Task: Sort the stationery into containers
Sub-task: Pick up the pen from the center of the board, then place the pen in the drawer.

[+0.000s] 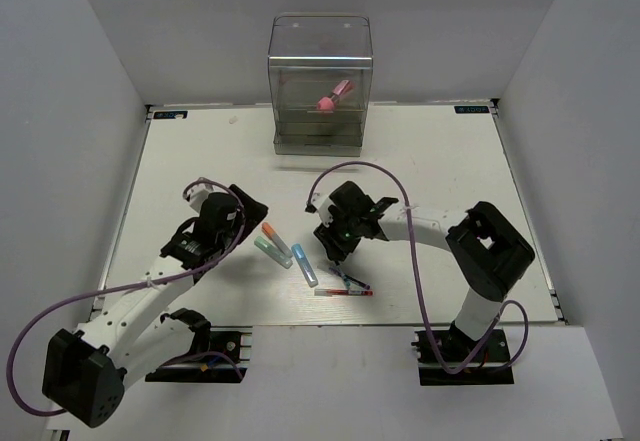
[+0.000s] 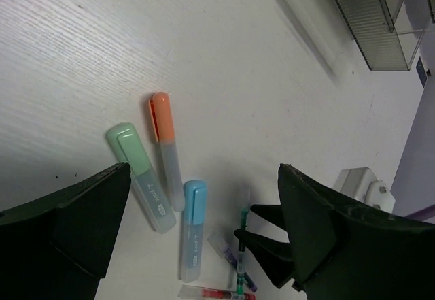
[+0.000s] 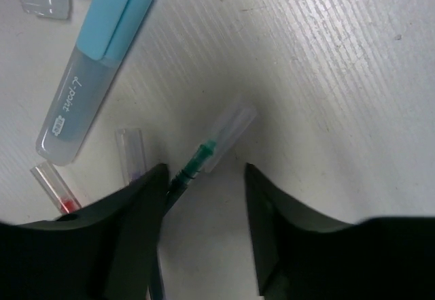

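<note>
- Pickup seems to be the step in hand. From the top view, the right gripper (image 1: pixel 333 249) is down over the loose pile of thin pens (image 1: pixel 345 283) near the front of the table (image 1: pixel 200 151). The left gripper (image 1: pixel 245 211) sits just beside the three short markers and holds nothing.
- Same view: the transparent drawer box (image 1: pixel 320 71) stands at the far edge, well apart from both arms. A pink piece (image 1: pixel 330 100) is already inside it. Everything else is on the table, so I'd say the sorting is barely started.
- Left wrist view: the left gripper's jaws are spread wide with nothing between them. Below them lie the orange-capped marker (image 2: pixel 163 133), the green-capped marker (image 2: pixel 136 171) and the blue-capped marker (image 2: pixel 192 225). A red pen (image 2: pixel 217 292) pokes in at the bottom edge.
- Right wrist view: the jaws are parted and straddle a green-ink pen (image 3: pixel 202 154) with a clear cap. The pen runs slantwise and sits right against one finger, but it isn't pinched.
- My guess for the next move: centre the pen a bit, close the jaws on the barrel, lift it free of the neighbouring pens, then set it down again on the table close by.
- The pen is thin and lies flat, so the fingers probably need to be right down at the tabletop or they'll close above it.
</note>
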`<move>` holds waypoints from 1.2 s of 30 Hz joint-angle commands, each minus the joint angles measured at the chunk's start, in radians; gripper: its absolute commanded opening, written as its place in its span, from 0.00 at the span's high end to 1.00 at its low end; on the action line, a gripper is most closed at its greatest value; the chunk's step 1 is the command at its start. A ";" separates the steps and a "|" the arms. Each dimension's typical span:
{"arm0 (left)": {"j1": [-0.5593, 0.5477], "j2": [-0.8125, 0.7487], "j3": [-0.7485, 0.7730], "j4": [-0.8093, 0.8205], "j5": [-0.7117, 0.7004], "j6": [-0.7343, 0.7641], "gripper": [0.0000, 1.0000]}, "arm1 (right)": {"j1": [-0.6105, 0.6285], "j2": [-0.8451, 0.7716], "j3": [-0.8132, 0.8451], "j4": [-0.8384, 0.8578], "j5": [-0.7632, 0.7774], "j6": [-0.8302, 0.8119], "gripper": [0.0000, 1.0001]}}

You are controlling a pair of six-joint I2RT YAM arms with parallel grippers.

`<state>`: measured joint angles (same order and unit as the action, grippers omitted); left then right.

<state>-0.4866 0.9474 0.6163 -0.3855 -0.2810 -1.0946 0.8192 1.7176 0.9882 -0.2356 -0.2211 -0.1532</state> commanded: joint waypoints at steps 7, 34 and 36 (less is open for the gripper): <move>0.003 -0.104 -0.055 -0.082 -0.021 -0.039 0.01 | 0.051 0.051 0.043 -0.008 0.143 0.017 0.72; -0.017 0.208 0.059 0.440 0.580 0.654 0.52 | -0.224 0.387 0.996 -0.065 0.007 -0.667 1.00; -0.017 0.217 0.059 0.459 0.647 0.718 0.51 | -0.233 0.402 0.991 -0.050 -0.056 -0.755 1.00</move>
<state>-0.4999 1.1721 0.6548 -0.0319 0.2264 -0.5385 0.5957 2.0930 1.9457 -0.2356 -0.1577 -0.7776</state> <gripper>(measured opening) 0.487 0.119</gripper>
